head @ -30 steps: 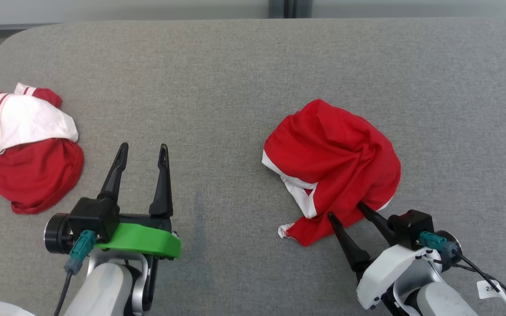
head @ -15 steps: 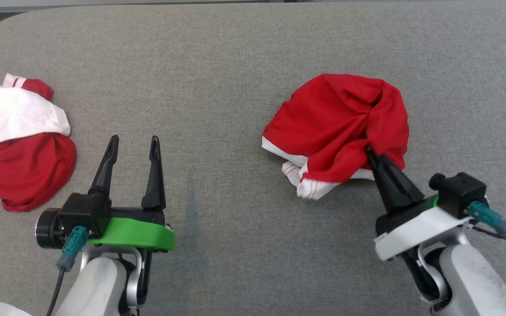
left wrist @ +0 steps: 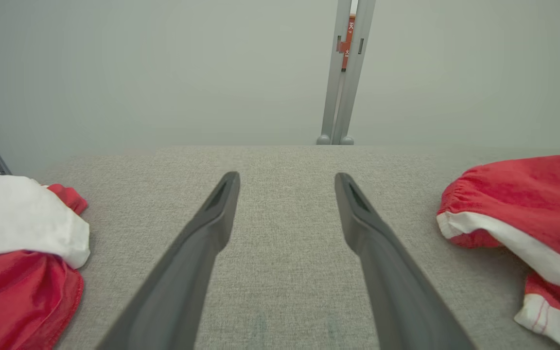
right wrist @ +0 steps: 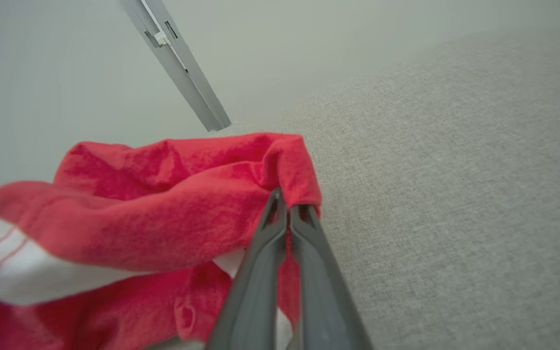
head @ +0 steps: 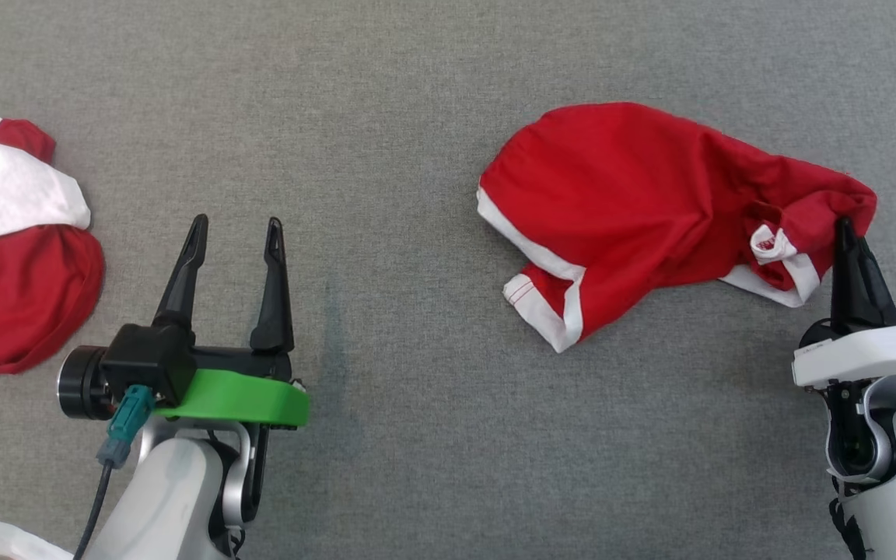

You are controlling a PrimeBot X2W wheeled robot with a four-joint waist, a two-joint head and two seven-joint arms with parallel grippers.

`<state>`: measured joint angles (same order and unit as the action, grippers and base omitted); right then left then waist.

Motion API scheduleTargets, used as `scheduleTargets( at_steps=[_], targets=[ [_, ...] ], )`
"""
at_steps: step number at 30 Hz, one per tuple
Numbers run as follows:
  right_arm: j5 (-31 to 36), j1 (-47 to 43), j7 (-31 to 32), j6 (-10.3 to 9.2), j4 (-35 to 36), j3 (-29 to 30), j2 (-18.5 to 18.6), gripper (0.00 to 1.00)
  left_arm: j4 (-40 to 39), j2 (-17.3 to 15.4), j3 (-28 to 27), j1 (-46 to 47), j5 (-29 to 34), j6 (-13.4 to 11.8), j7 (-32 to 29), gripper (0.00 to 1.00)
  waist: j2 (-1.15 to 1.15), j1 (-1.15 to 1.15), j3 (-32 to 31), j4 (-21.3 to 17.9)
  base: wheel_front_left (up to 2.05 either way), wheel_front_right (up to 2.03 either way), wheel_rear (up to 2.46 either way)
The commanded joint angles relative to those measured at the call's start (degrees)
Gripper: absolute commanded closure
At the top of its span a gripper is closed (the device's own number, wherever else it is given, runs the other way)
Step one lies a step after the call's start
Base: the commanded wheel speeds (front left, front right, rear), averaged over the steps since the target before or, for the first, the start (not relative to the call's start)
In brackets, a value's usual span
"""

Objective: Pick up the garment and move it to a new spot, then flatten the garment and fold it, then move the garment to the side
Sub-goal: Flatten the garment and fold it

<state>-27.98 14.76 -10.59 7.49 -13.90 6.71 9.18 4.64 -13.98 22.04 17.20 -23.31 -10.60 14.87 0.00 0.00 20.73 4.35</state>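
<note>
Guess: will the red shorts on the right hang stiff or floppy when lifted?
Probably floppy: the red shorts sag in creases from the corner the right end effector pinches. Likely light: the cloth looks thin. The rest lies on the grey surface, so it may drag.

A crumpled red-and-white garment (head: 20, 295) is lying at the left edge of the grey fabric surface (head: 417, 428). Behind the surface, a grey metal post (left wrist: 343, 73) is standing upright against a pale wall (left wrist: 163, 73).
</note>
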Motion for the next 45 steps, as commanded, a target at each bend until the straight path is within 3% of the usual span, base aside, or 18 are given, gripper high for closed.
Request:
scheduleTargets(
  at_steps=[1, 5, 11, 19, 27, 45],
  targets=[
    [-0.9, 1.3, -1.0, 0.01, -0.7, 0.6, 0.0, 0.0, 0.1, -0.3, -0.1, 1.0, 0.5, 0.0, 0.2, 0.0, 0.0, 0.0, 0.3, 0.0, 0.0, 0.0, 0.0],
    [0.0, 0.5, -3.1, 0.01, -0.8, 1.4, 1.6, 0.0, 0.3, -0.4, -0.4, 0.5, 0.2, -0.5, 0.3, 0.0, 0.0, 0.0, -0.3, -0.4, 0.0, 0.0, 0.0],
    [7.5, -2.1, -4.3, 0.01, 5.7, 0.5, 4.5, 0.0, 0.7, -0.7, -0.9, -1.4, -0.4, -0.9, 0.3, 0.0, 0.0, 0.0, -2.8, -1.6, 0.0, 0.0, 0.0],
    [13.4, -8.8, -1.5, 0.01, 14.6, -3.9, 3.0, 0.0, 1.2, -1.6, -0.9, -3.6, -0.8, -1.0, 0.1, 0.0, 0.0, 0.0, -6.6, -2.5, 0.0, 0.0, 0.0],
    [12.2, -15.0, 1.3, 0.01, 19.8, -6.9, -0.9, 0.0, 1.0, -2.4, -1.0, -7.0, -1.7, -1.7, -0.5, 0.0, 0.0, 0.0, -9.8, -3.5, 0.0, 0.0, 0.0],
    [11.9, -15.2, 1.7, 0.01, 19.8, -7.0, -1.3, 0.0, -0.3, -3.0, -0.5, -7.9, -2.3, -2.5, -1.1, 0.0, 0.0, 0.0, -9.4, -3.2, 0.0, 0.0, 0.0]
  ],
)
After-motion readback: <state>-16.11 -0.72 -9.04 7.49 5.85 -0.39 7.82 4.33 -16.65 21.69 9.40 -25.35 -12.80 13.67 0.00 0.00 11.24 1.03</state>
